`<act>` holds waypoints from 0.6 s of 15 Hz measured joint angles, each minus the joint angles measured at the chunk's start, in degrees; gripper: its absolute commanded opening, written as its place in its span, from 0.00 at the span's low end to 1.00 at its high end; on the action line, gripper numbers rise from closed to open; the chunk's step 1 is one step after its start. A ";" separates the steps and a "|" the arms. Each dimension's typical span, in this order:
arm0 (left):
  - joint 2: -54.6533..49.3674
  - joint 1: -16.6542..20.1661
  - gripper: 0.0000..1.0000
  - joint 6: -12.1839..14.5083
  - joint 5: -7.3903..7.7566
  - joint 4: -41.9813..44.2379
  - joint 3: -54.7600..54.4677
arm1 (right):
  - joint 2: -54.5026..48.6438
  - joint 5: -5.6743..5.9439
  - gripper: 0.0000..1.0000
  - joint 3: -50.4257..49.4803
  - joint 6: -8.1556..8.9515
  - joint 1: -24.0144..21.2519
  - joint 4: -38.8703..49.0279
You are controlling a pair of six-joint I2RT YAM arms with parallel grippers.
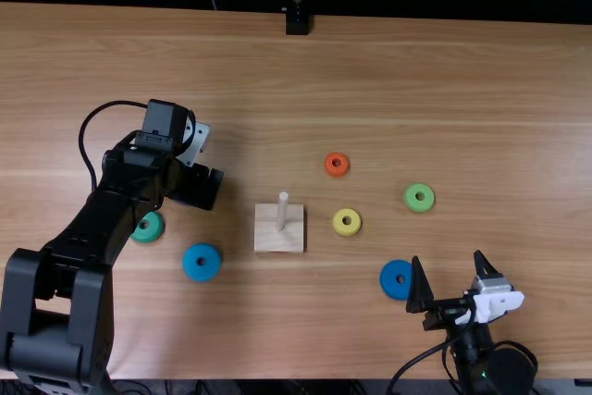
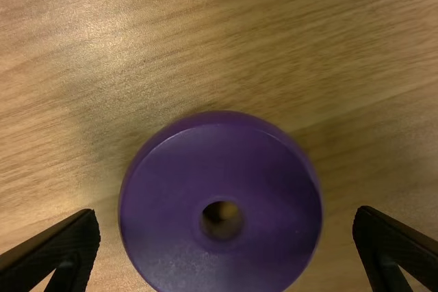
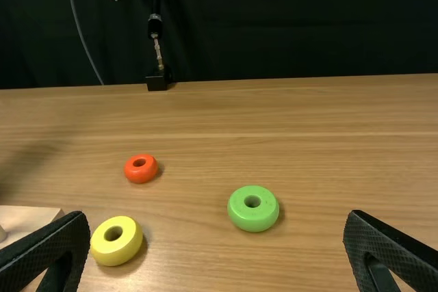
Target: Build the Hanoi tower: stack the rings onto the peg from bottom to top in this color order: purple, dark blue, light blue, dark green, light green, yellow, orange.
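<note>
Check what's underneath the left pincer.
Below the left pincer, whose fingers are open, is the purple ring on the table. The wood beneath the ring is covered, except a glimpse through its hole.

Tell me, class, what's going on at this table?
The robot's left gripper is open over the purple ring, apparently about to pick it up. The right gripper is open and empty near the dark blue ring. The peg is bare. The light blue ring, dark green ring, light green ring, yellow ring and orange ring lie on the table.
</note>
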 measured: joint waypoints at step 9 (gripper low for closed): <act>2.71 0.00 1.00 0.15 -0.02 0.13 0.15 | 0.00 0.00 1.00 0.00 0.00 0.00 0.02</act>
